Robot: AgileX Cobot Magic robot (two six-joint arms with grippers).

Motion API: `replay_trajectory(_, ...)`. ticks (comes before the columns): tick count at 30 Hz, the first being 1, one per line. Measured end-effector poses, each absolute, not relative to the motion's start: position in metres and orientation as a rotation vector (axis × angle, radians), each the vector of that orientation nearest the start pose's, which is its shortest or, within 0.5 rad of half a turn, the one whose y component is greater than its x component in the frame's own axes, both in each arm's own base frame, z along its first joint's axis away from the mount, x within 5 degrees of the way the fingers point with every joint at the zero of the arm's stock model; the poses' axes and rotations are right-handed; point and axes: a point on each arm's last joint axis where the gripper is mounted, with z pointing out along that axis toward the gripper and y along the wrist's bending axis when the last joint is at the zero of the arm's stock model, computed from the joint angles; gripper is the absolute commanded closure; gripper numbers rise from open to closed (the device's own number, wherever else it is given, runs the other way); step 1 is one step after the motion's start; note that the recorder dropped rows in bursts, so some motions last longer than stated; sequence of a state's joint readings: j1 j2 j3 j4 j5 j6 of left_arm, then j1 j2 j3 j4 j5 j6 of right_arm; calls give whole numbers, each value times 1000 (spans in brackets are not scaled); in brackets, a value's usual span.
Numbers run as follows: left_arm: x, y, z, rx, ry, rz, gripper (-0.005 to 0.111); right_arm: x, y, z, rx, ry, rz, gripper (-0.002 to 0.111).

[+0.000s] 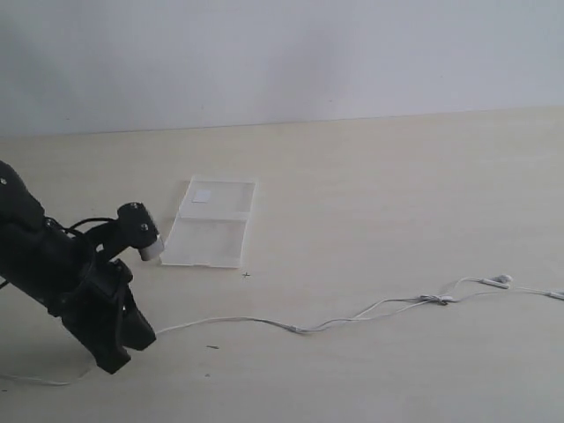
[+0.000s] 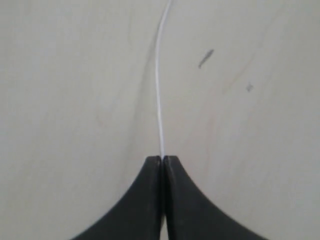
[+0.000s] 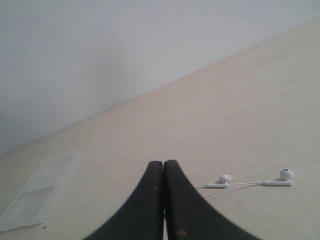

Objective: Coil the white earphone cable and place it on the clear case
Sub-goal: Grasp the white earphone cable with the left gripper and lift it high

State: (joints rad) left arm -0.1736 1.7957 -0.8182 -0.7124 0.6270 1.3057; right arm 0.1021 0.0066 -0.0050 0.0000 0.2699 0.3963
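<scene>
The white earphone cable [image 1: 300,329] lies stretched across the table, from my left gripper [image 1: 132,339] at the lower left to two earbuds [image 1: 500,281] at the right. In the left wrist view the jaws are pressed together, and the white earphone cable [image 2: 159,95] runs straight out from between the tips of my left gripper [image 2: 163,158]. The clear case [image 1: 211,222] lies flat behind the left arm, apart from the cable. My right gripper [image 3: 163,163] is shut on nothing, above the table; it does not show in the exterior view. Beyond it lie the earbuds [image 3: 225,178] and the clear case [image 3: 37,192].
The pale wooden table [image 1: 397,176] ends at a white wall [image 1: 282,53] at the back. A loose end of cable [image 1: 35,380] trails at the lower left in front of the left arm. Small dark specks [image 1: 212,347] mark the tabletop near the cable.
</scene>
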Motion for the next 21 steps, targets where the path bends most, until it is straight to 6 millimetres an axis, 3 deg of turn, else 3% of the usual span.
replay_trajectory(3, 278, -84, 149, 1199, 2489, -446, 107, 55, 6, 190, 259, 1750, 362, 108)
replay_trajectory(7, 271, -85, 197, 1121, 2344, -406, 107, 55, 6, 190, 259, 1750, 362, 108)
replay_trajectory(17, 226, -84, 353, 945, 1903, -364, 107, 55, 6, 190, 259, 1750, 362, 108)
replay_trajectory(21, 207, -83, 403, 889, 1776, -383, 107, 55, 6, 190, 259, 1750, 362, 108)
